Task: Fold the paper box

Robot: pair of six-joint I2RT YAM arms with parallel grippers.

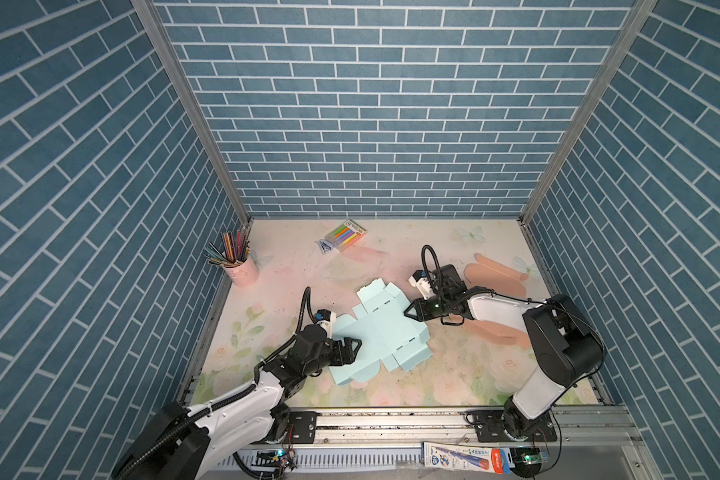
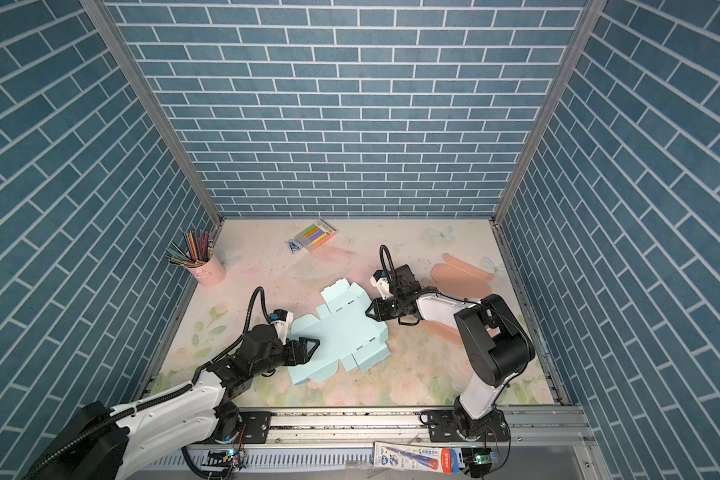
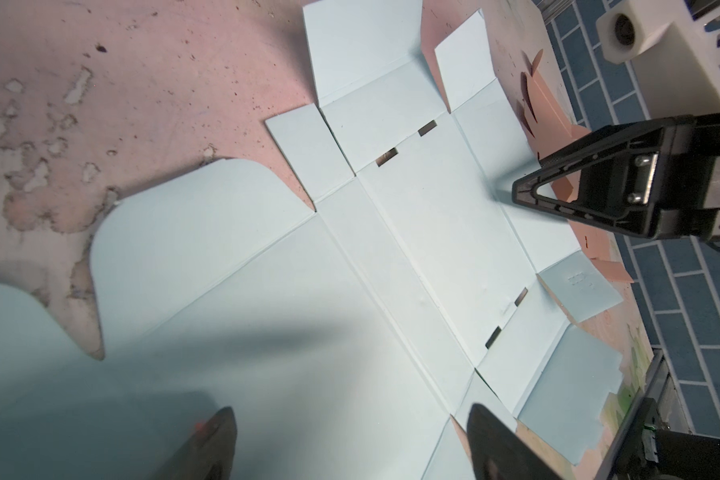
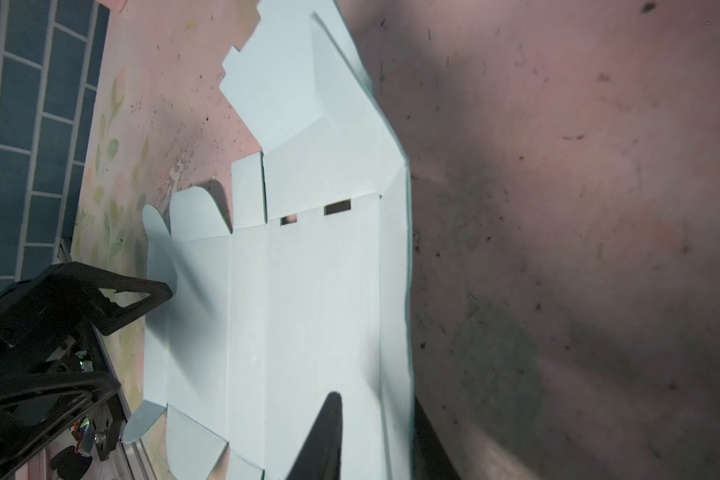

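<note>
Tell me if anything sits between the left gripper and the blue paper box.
Nothing visible does: the left gripper hangs open over the flat light-blue paper box, with only bare card beneath it.

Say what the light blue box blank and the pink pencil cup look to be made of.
The light blue box blank looks like thin paperboard with a matte finish: scored creases, die-cut slots and flaps that stand up stiffly show it. The pink pencil cup looks like painted metal, smooth and slightly glossy; plastic cannot be ruled out.
</note>
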